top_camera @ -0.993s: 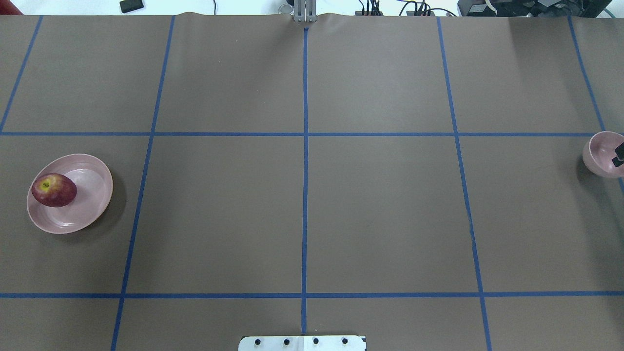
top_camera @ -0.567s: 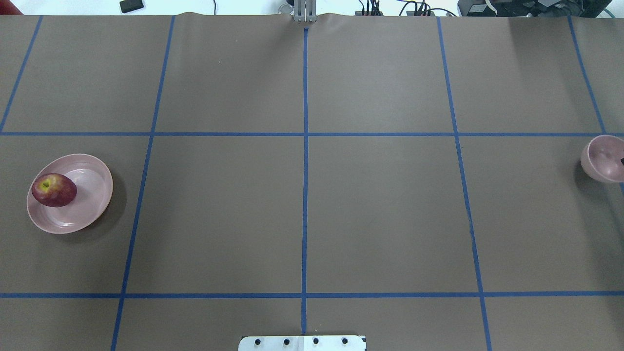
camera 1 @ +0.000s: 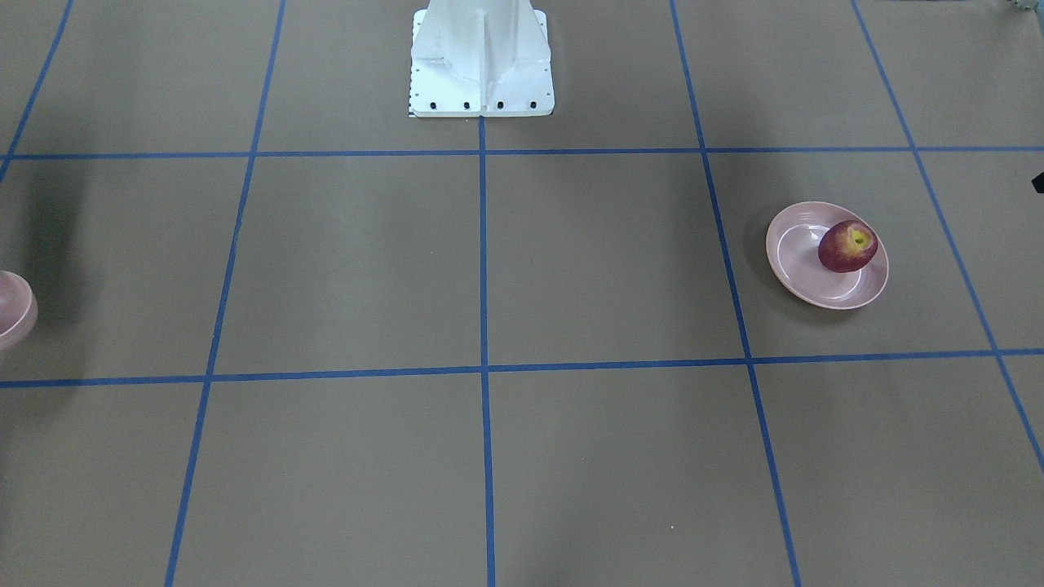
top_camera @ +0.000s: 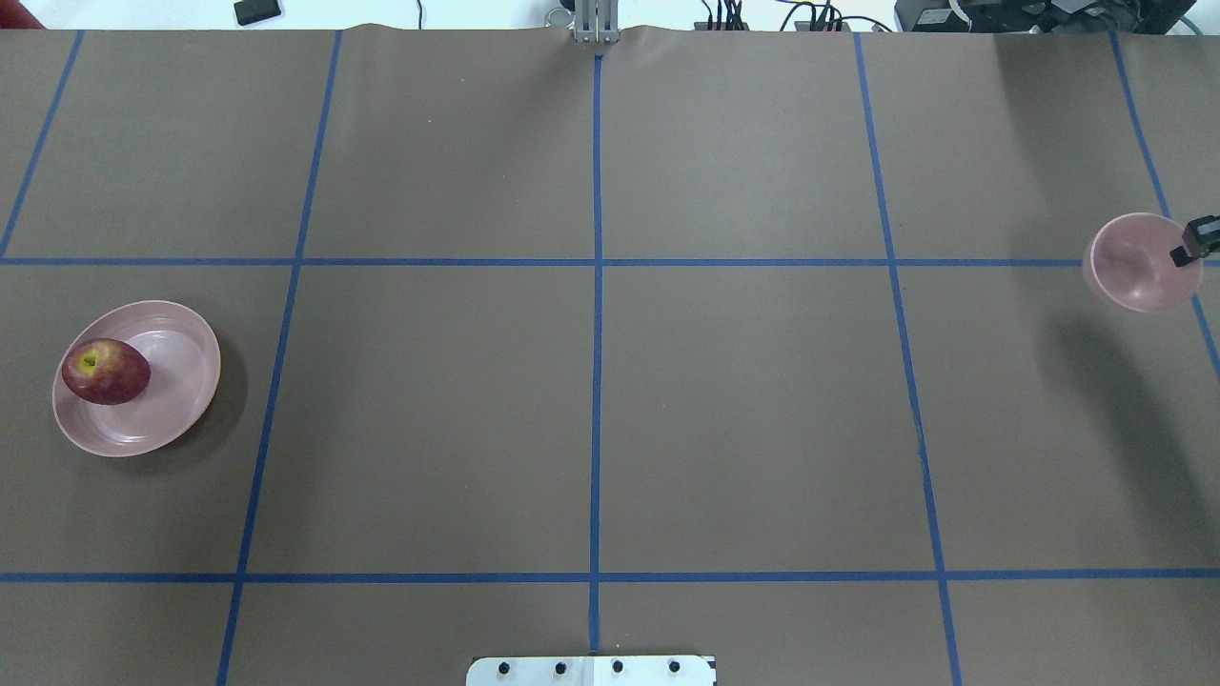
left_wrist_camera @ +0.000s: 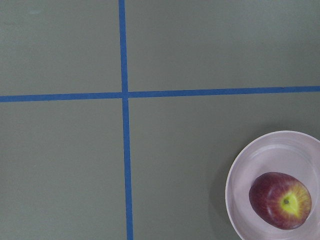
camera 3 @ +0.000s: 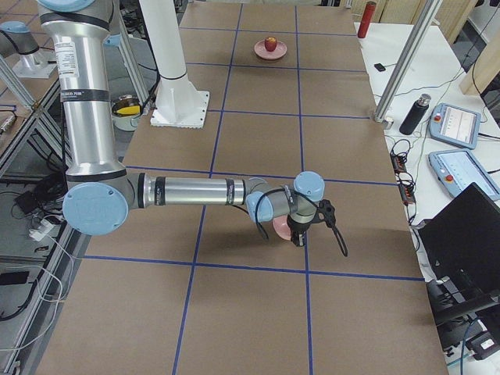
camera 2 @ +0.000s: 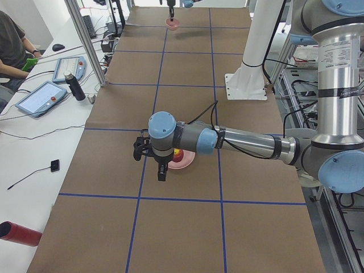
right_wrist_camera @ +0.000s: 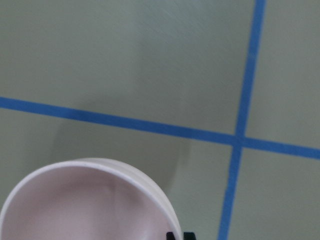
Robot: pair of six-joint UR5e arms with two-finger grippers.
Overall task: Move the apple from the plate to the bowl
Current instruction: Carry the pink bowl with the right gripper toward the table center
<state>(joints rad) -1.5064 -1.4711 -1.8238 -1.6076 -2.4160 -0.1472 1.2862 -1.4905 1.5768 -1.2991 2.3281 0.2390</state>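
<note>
The dark red apple (top_camera: 105, 372) lies on the left part of the shallow pink plate (top_camera: 181, 372) at the table's left. They also show in the front view, apple (camera 1: 848, 244) on plate (camera 1: 795, 253), and in the left wrist view, apple (left_wrist_camera: 280, 200) on plate (left_wrist_camera: 250, 165). My left gripper (camera 2: 161, 172) hovers beside the plate; it is open. My right gripper (top_camera: 1196, 243) is shut on the rim of the small pink bowl (top_camera: 1134, 262) and holds it above the table at the far right. The bowl's rim fills the bottom of the right wrist view (right_wrist_camera: 75, 205).
Blue tape lines divide the brown table cover into squares. The foot of a white post (camera 1: 481, 65) stands at the near middle edge. Tablets, a dark bottle (camera 2: 73, 85) and a red cylinder (camera 2: 20, 233) lie on the operators' side table.
The right gripper has lifted the bowl off the table and carried it left and farther away in the overhead view; its shadow now lies apart. Apple and plate have not moved.
</note>
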